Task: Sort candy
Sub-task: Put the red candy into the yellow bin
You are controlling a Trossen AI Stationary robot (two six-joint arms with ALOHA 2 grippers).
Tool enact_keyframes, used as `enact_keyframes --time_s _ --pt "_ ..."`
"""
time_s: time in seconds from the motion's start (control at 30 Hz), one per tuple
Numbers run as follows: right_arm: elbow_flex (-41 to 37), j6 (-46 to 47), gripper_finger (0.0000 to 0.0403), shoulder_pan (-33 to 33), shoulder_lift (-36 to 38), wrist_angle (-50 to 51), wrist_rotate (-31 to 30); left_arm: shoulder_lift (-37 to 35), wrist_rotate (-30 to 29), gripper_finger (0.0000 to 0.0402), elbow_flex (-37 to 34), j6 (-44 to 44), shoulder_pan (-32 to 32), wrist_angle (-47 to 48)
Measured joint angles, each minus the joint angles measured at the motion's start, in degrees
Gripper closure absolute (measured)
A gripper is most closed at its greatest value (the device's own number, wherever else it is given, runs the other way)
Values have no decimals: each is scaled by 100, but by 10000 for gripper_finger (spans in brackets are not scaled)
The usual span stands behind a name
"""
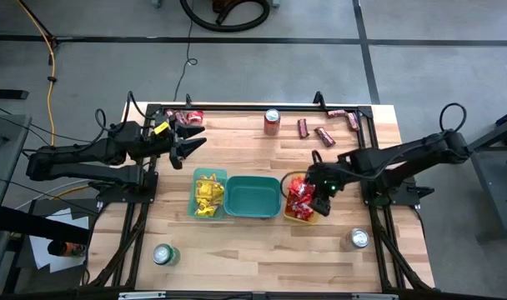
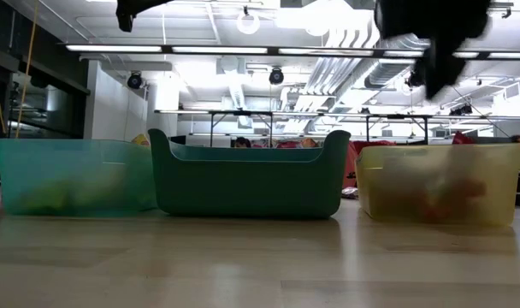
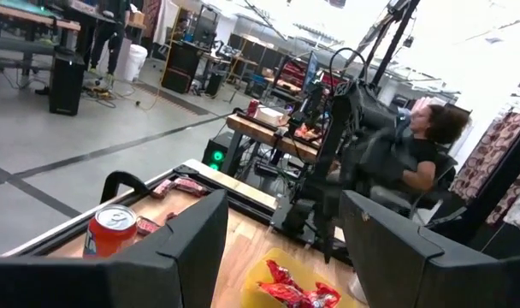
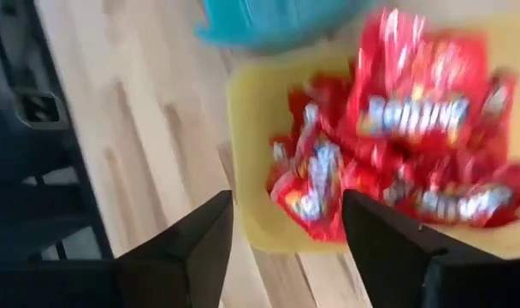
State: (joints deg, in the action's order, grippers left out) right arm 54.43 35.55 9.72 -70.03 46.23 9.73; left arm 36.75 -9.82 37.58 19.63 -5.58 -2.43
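Red candy packets (image 1: 300, 201) fill the yellow bin (image 1: 288, 213); in the right wrist view the red packets (image 4: 414, 145) lie heaped in the bin (image 4: 243, 111). Yellow packets (image 1: 208, 193) lie in the light green bin (image 1: 195, 190). Dark brown bars (image 1: 324, 133) lie on the table near its far edge. My right gripper (image 1: 318, 181) hangs open above the yellow bin's near right part, holding nothing. My left gripper (image 1: 195, 137) is open and raised over the table's far left part, also holding nothing.
The teal bin (image 1: 253, 197) stands between the other two. A red can (image 1: 273, 122) stands at the far edge, with more bars (image 1: 185, 116) at the far left corner. A green can and a silver can stand toward the near edge. A person (image 3: 431, 137) sits beyond the table.
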Motion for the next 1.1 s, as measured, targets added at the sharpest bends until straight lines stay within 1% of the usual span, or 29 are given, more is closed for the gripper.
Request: enact_keyframes --time_s 0.13,0.27,0.37,0.47,0.57,0.8,0.87,0.93,1.0,1.03,1.1 --pt "565 -349 183 -248 1 -645 -293 1 -1 188 0 -83 0 -26" --pt "940 -1099 182 -450 1 -2223 -669 1 -1 188 0 -83 0 -26" --pt "995 -1824 182 -565 0 -3476 -677 1 1 188 0 -143 0 -12" --pt "995 -2167 182 -642 -31 -4261 -677 1 2 188 0 -250 0 35" --pt "995 -2281 182 -674 -42 -4415 -677 -2 2 188 0 -347 0 133" --pt "995 -2313 182 -674 -58 -4398 -677 44 2 188 -4 -323 0 179" --pt "995 -2308 182 -674 -58 -4397 -677 133 -27 188 9 105 0 21" --pt "995 -2304 182 -674 -58 -4399 -679 372 -259 188 144 619 0 53" --pt "995 -2305 182 -697 -58 -4397 -768 758 -449 191 483 726 -6 519" --pt "995 -2304 182 -710 -58 -4397 -815 1002 -524 193 722 659 -48 917" --pt "992 -2279 182 -758 -58 -4395 -827 1566 -597 196 1344 416 -262 2011"
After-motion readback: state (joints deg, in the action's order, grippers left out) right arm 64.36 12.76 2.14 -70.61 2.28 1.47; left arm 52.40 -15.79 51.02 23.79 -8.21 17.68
